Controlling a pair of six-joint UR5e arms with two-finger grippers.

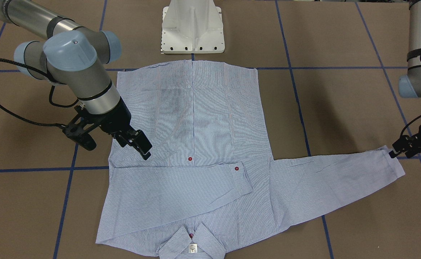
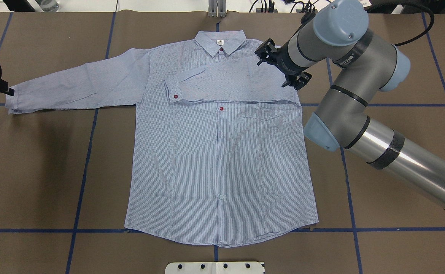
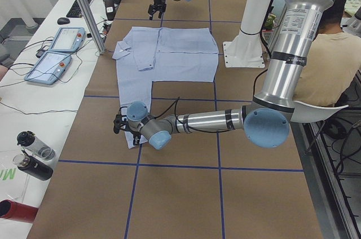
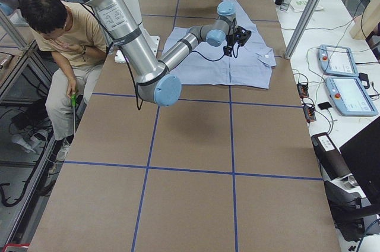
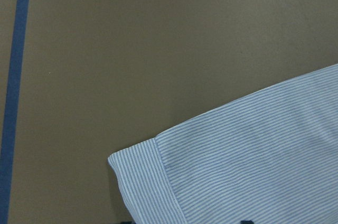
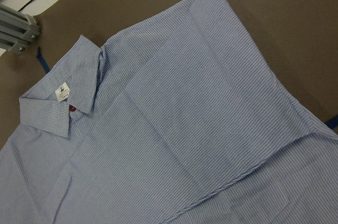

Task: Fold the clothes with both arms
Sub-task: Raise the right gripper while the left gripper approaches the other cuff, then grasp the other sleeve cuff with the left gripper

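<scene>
The light blue striped shirt (image 2: 218, 152) lies flat, front up and buttoned, with its collar (image 2: 219, 40) at the far edge. One sleeve (image 2: 226, 82) is folded across the chest. The other sleeve (image 2: 74, 87) stretches straight out to the robot's left. My left gripper (image 2: 8, 91) sits low at that sleeve's cuff (image 5: 142, 182); its fingers look open around the cuff's end. My right gripper (image 1: 144, 151) hovers open above the shirt's left shoulder, beside the folded sleeve, holding nothing.
The brown table is marked with blue tape lines (image 2: 93, 152). The white pedestal base (image 1: 192, 28) stands at the shirt's hem. A seated person (image 4: 59, 32) is behind the robot. Teach pendants (image 3: 56, 53) and bottles (image 3: 31, 154) lie on the side bench.
</scene>
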